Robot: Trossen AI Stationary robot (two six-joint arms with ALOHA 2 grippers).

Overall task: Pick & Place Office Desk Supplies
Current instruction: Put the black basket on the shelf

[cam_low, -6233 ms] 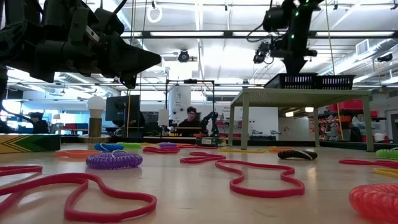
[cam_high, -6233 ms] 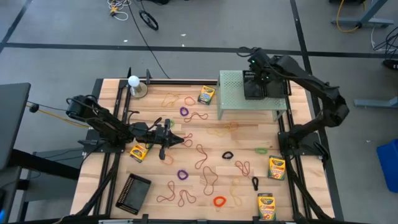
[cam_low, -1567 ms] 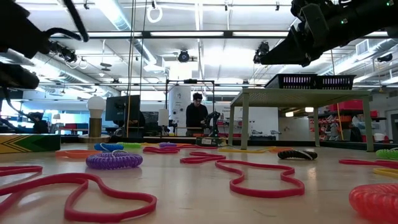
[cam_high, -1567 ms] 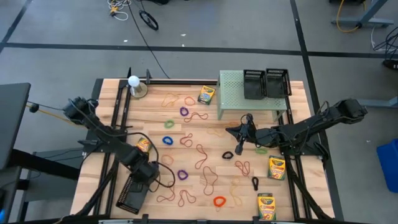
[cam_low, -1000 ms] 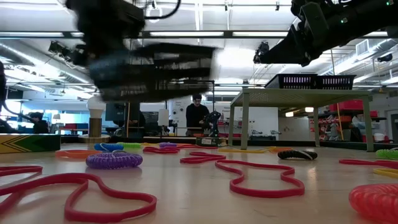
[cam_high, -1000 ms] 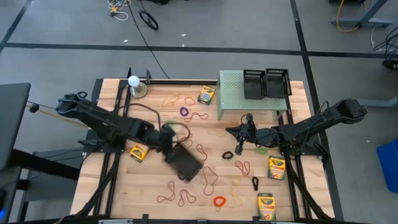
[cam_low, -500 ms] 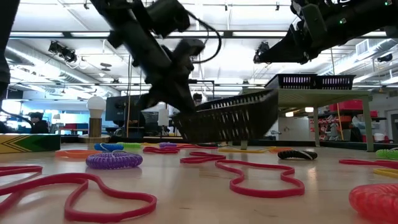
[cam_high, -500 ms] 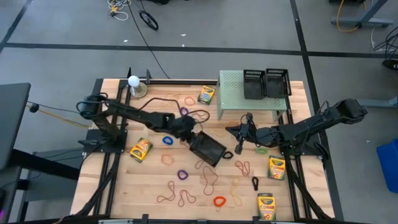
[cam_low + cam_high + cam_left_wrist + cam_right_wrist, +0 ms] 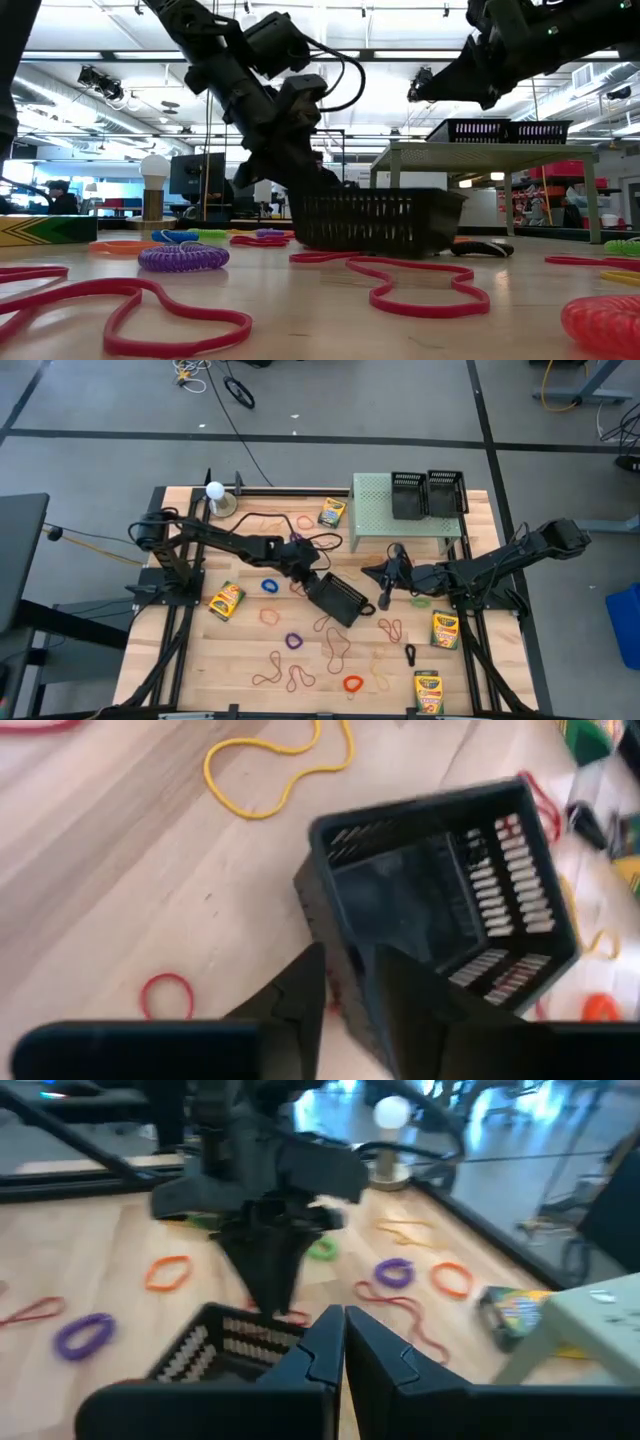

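Note:
A black mesh basket (image 9: 337,598) stands level on its bottom on the table's middle (image 9: 375,220). My left gripper (image 9: 350,952) is open at the basket's left end and slants down; one finger stands inside the wall, the other outside. My right gripper (image 9: 384,598) hovers shut and empty just right of the basket, high above the table (image 9: 418,95). Rubber bands (image 9: 400,280), coil rings (image 9: 183,257) and crayon boxes (image 9: 227,600) (image 9: 446,630) lie scattered on the wood. My left gripper stands astride the basket's end wall (image 9: 318,910) from above, slanting down from the table's left. A gap with the basket's wall showing lies between the fingers (image 9: 295,1000). I cannot tell whether either finger touches the wall. The basket rests on the table.
A pale green stand (image 9: 372,510) at the back carries two more black baskets (image 9: 428,493). A white ball on a base (image 9: 215,495) stands at the far left. More crayon boxes (image 9: 331,512) (image 9: 428,690), a purple ring (image 9: 293,641) and an orange ring (image 9: 352,683) lie around.
My left gripper has carried the black basket through the air from the table's near left toward its middle and lowered it. The basket hung tilted half a second ago and now stands level on the table.

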